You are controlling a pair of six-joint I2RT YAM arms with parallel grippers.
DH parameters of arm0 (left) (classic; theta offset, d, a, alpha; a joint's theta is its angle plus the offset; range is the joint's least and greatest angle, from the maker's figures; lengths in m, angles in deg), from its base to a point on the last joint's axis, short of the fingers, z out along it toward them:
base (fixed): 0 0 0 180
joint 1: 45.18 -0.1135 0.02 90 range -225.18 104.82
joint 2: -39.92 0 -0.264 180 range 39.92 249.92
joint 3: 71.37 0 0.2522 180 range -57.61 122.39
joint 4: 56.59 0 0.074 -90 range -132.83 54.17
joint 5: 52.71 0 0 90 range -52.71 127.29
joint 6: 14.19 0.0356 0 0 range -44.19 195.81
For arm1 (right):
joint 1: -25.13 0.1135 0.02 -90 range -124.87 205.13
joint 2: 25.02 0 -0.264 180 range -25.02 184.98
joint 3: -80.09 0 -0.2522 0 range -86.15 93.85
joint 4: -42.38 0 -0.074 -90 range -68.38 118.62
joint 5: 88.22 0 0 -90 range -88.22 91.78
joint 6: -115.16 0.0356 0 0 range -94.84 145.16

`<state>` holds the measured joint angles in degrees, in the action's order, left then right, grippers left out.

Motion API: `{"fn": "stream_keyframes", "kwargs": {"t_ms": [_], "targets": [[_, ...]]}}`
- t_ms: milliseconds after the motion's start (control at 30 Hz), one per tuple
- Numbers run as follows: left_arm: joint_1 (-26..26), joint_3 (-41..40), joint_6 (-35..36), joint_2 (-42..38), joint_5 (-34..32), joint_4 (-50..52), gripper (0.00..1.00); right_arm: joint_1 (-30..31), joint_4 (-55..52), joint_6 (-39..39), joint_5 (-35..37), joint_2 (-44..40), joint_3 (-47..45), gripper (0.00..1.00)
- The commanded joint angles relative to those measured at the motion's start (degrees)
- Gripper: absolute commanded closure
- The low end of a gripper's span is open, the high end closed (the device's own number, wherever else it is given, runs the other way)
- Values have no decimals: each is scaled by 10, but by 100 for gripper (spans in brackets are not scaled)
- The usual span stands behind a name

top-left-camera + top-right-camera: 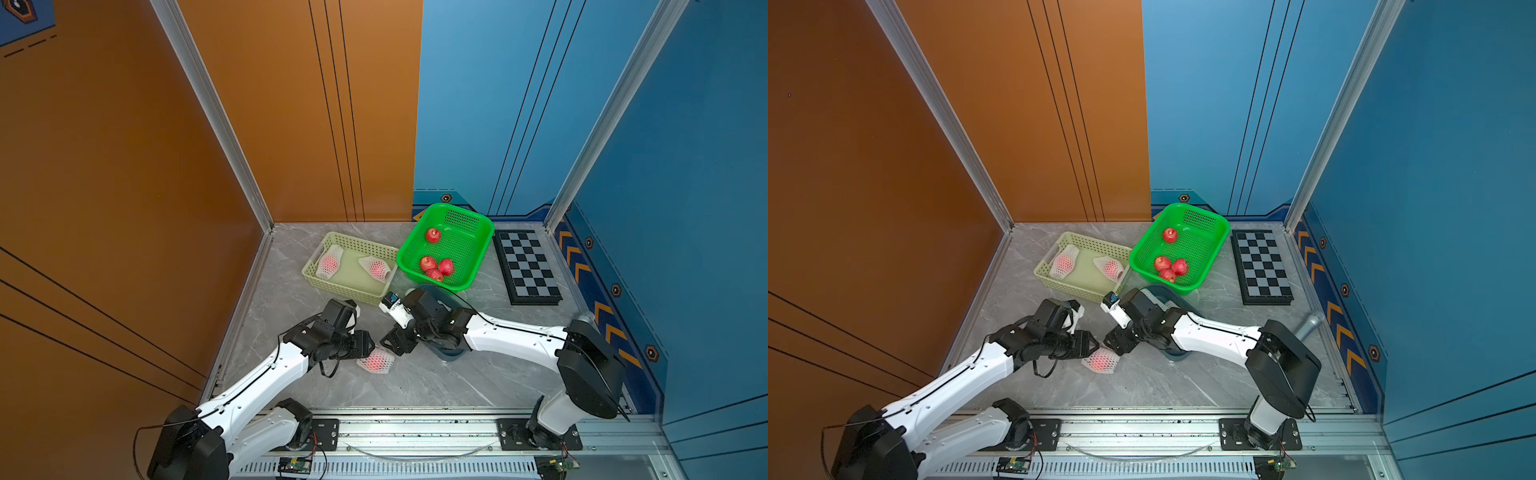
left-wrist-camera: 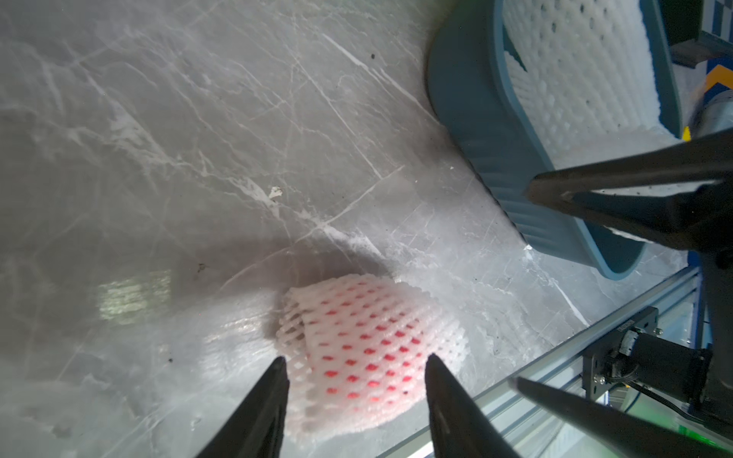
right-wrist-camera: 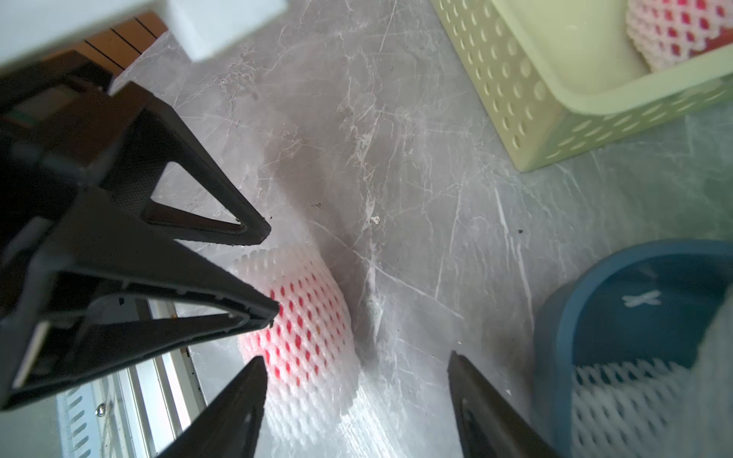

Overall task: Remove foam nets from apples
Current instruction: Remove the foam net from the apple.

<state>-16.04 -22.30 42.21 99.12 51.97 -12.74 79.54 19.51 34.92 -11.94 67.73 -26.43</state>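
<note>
A: Netted apple lies on the surface, between the arms. Left tool: jaws partly apart, one on each side of the net. Cannot tell if they press yet. Right tool: wide, empty, just beside it.

B: Risks?

A: If left nips foam only, the apple may roll toward the rail. If right pinches apple with net, the sleeve stretches and won't slide off. The tools are near each other, so a clash is possible.
</note>
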Motion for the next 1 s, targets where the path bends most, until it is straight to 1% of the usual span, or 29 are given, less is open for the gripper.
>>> {"fn": "stream_keyframes", "kwargs": {"t_ms": [0,67,167,267,333,367,400,467,533,600,700,767,867,967], "targets": [[-6,-20,-13,0,40,-40,55,-3,-39,-22,19,-29,-12,26],[-7,-26,-20,0,43,-44,64,-2,-51,-34,13,-42,-19,26],[-6,-39,-29,-11,45,-43,72,-2,-59,-41,13,-66,-40,26],[-4,-52,-40,-31,27,-44,82,-3,-68,-46,11,-85,-52,25],[-4,-55,-41,-35,20,-43,90,-3,-74,-49,12,-91,-55,25],[-4,-53,-37,-34,16,-42,97,-3,-76,-49,13,-95,-57,25],[-4,-48,-33,-34,-1,-32,100,-3,-74,-50,12,-96,-59,25],[-6,-33,-27,-36,-71,11,100,-1,-71,-51,9,-96,-61,25],[-13,-28,-22,-41,-116,30,100,4,-69,-53,14,-89,-60,26],[-23,-29,-23,-44,-118,30,100,11,-62,-52,14,-79,-57,28],[-27,-30,-21,-36,-118,30,100,16,-29,-41,9,-62,-59,36],[-27,-29,-20,-26,-119,30,100,17,-10,-35,-1,-48,-56,48],[-27,-29,-20,-15,-119,30,100,17,12,-28,-13,-27,-48,61],[-26,-28,-18,-10,-118,29,100,15,34,-24,-26,-2,-37,69]]}}
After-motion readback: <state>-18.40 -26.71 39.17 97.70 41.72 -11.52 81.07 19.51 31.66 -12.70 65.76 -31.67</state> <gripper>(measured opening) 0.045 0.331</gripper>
